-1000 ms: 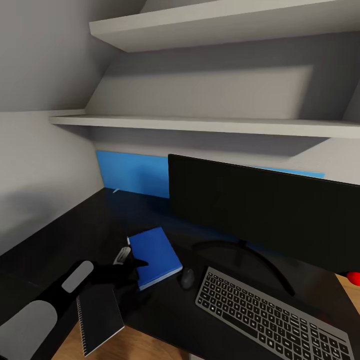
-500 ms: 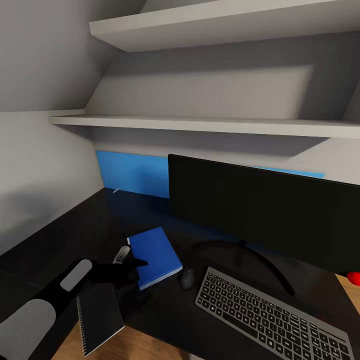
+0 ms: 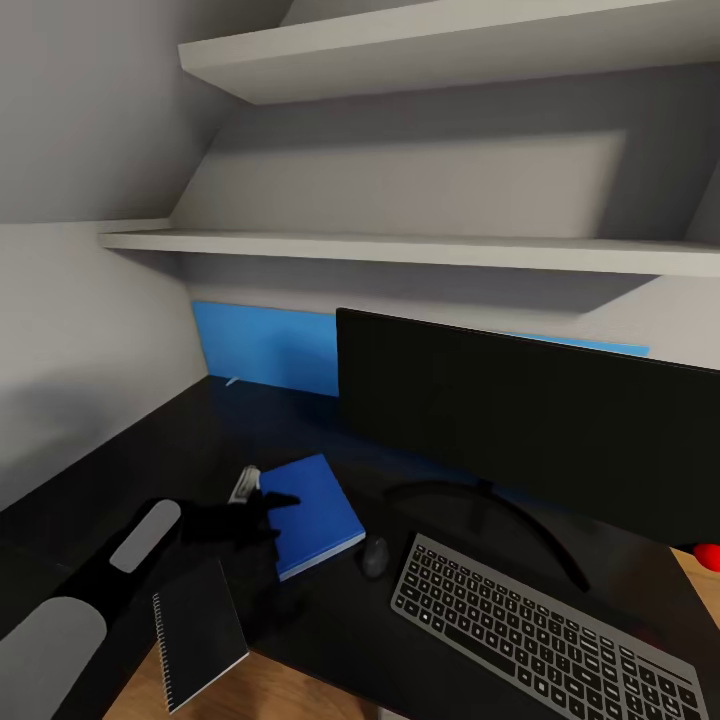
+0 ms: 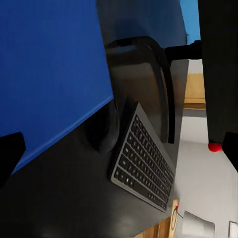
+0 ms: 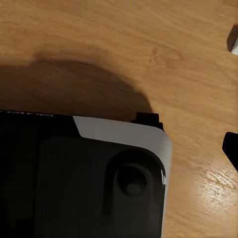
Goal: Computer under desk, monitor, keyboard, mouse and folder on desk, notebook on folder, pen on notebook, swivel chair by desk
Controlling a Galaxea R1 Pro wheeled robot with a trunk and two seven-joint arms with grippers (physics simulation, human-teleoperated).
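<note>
Head view: the black desk (image 3: 150,450) carried the monitor (image 3: 520,420) at the right, its curved stand behind the keyboard (image 3: 540,630), which lay angled along the front edge. The mouse (image 3: 376,556) sat just left of the keyboard, between it and the blue folder (image 3: 315,510). The folder lay flat on the desk, just beside the mouse. The notebook (image 3: 198,632) lay near the desk's front edge, spiral on its left side, one corner hanging past the edge over the wooden floor (image 3: 300,695). The left gripper (image 3: 262,505) reached in from the lower left, one dark finger over the folder's left edge; its jaws looked apart with nothing between them, though dark on dark made that hard to be sure of. A small pale object showed just by the gripper near the folder's far corner (possibly the pen, too blurred to say). In the left wrist view the folder (image 4: 49,64), mouse (image 4: 104,130) and keyboard (image 4: 146,158) were close. The right wrist view showed wooden floor (image 5: 124,44) and a dark robot part with a white edge; the right gripper's jaw state could not be told. A long blue panel (image 3: 265,350) ran along the wall behind the desk, under two shelves (image 3: 400,250).
</note>
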